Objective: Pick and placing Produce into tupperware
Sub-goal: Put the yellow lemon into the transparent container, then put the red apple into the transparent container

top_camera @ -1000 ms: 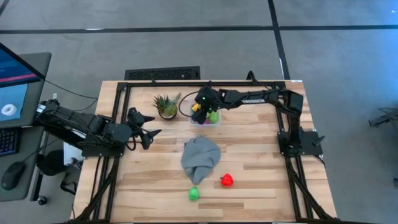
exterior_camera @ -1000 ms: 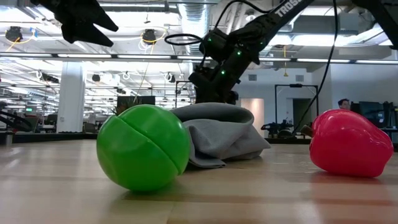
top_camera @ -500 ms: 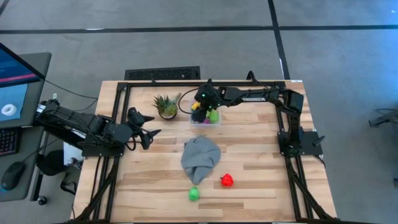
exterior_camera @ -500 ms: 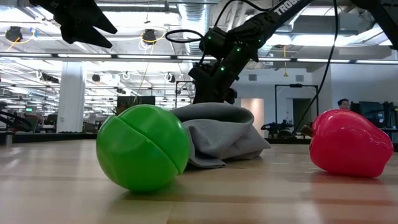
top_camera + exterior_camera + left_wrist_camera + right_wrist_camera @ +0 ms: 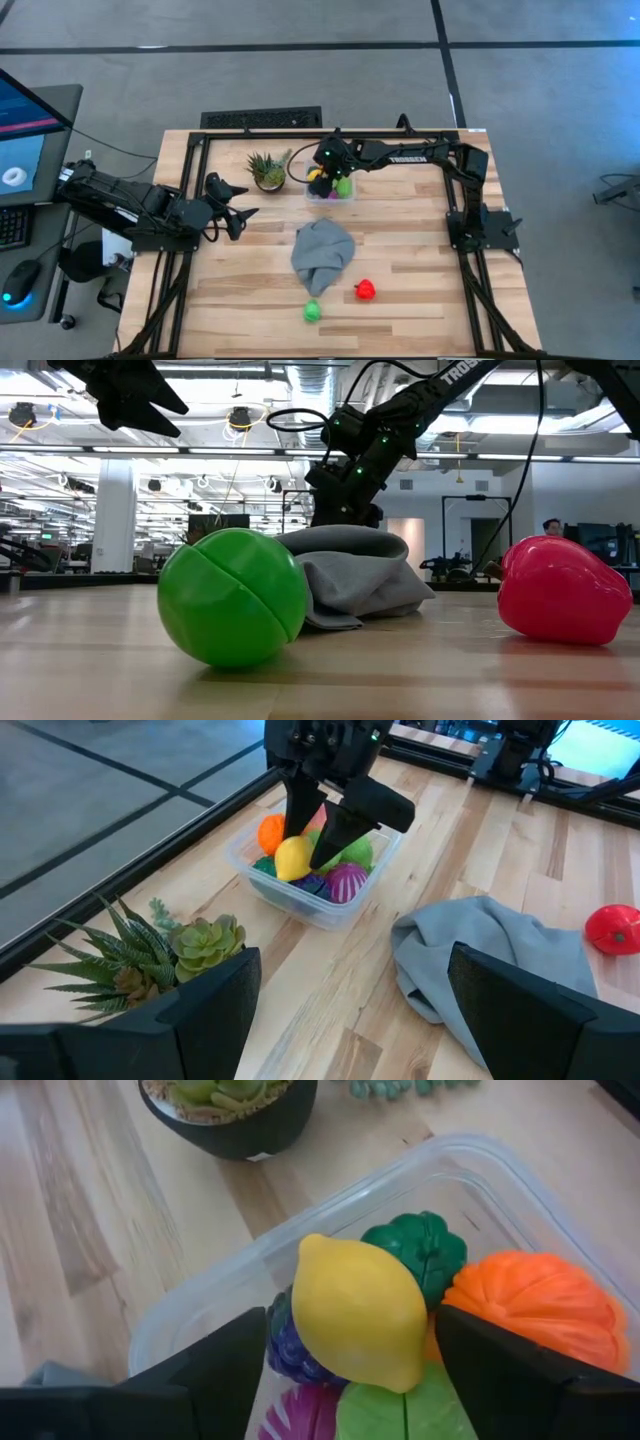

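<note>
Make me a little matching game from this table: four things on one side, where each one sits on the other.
Things:
1. lemon
2. green ball
3. cloth
4. plant

Places:
A. mid-table, crumpled
B. in the tub, on top of the pile
C. beside the tub, in a dark pot
D. near the table's front edge, next to a red fruit

Pairs: 1-B, 2-D, 3-A, 4-C
</note>
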Controlling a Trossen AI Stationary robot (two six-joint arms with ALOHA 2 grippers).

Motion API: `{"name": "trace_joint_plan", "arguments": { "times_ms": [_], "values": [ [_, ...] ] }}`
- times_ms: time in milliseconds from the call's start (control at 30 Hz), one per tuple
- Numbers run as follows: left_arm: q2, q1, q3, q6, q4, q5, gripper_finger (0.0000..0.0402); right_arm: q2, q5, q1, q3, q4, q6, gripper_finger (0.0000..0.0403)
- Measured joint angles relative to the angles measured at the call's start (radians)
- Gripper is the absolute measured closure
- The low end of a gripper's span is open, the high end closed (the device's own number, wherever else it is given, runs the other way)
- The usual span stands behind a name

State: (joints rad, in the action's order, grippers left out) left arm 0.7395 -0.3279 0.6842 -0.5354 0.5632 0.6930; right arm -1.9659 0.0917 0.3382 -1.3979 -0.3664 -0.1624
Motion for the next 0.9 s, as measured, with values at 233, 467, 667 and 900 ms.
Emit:
{"name": "trace_joint_plan", "arguments": {
  "times_ms": [233,467,667,900],
  "values": [
    [0.0,0.0,0.0,0.0,0.003,0.0,0.009,0.001,-0.002,-0.003,0.0,0.0,-0.013,0.0085],
    [0.0,0.0,0.0,-0.001,0.006,-0.001,0.0091,0.055,-0.019,-0.019,0.0,-0.002,0.006,0.0092],
    [0.0,0.0,0.0,-0.001,0.006,0.001,0.009,0.127,-0.067,-0.015,-0.001,-0.053,0.04,0.0093],
    [0.0,0.0,0.0,0.0,-0.041,-0.003,0.009,0.216,-0.067,-0.029,-0.001,-0.174,0.074,0.0093]
  ]
}}
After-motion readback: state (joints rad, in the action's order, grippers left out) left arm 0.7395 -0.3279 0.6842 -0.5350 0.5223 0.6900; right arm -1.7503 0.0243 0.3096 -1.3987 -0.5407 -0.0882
